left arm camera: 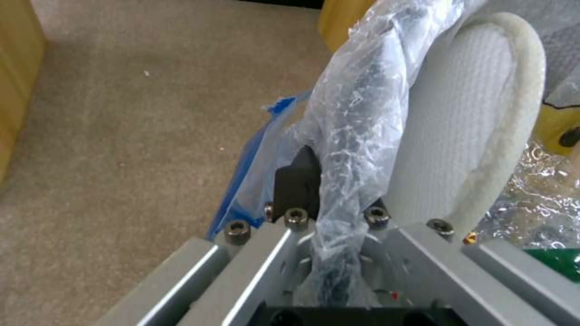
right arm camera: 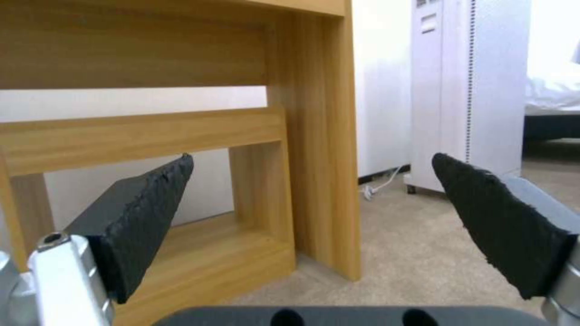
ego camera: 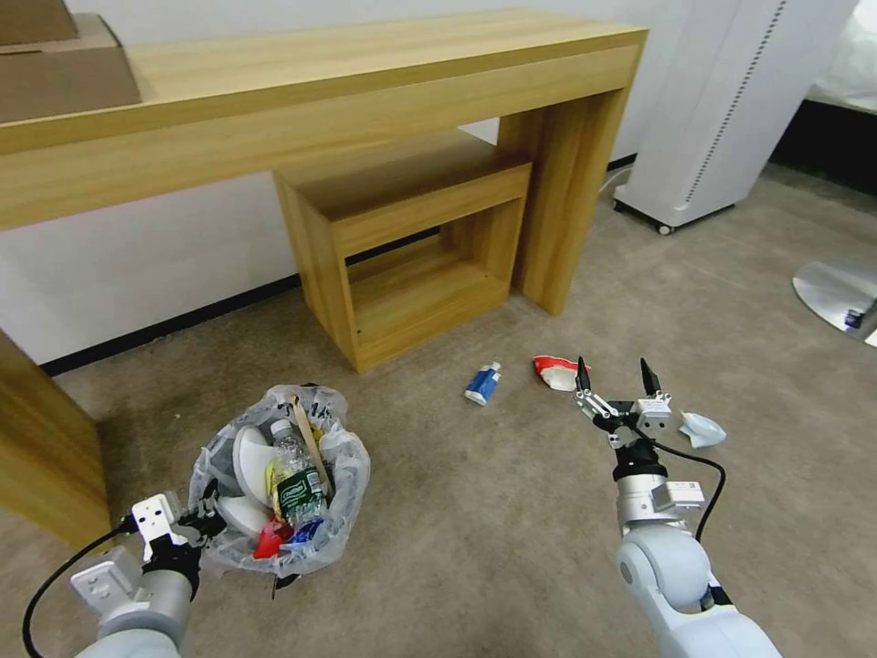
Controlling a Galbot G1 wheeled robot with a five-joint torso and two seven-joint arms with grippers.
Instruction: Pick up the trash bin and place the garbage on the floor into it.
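- The left gripper (ego camera: 203, 523) is clamped on the bag-wrapped rim of the trash bin (ego camera: 279, 480), at the bin's 8 o'clock side; in the left wrist view its black fingers (left arm camera: 297, 181) pinch the crinkly clear plastic bag (left arm camera: 356, 117) bunched over the rim.
- The bin sits low at the head view's 7 o'clock, over the beige carpet floor (ego camera: 475, 512). Inside it lie a white slipper (ego camera: 251, 452), a small plastic bottle (ego camera: 294, 475) with a green label, a wooden stick (ego camera: 309, 437) leaning up, and a red scrap (ego camera: 269, 539).
- The right gripper (ego camera: 614, 379) hovers with its jaws spread wide and nothing between them; the right wrist view shows both black pads (right arm camera: 145, 213) far apart.
- Just past its left fingertip, at 11 o'clock, lies the red paper (ego camera: 557, 370). A blue-white tube (ego camera: 483, 382) lies farther toward 10 o'clock, and a pale crumpled wrapper (ego camera: 702, 428) at 3 o'clock.
- Beyond stand a wooden desk (ego camera: 320, 100) with a small wooden shelf unit (ego camera: 411, 247) under it, and a white wheeled cabinet (ego camera: 722, 110) at 1 o'clock.
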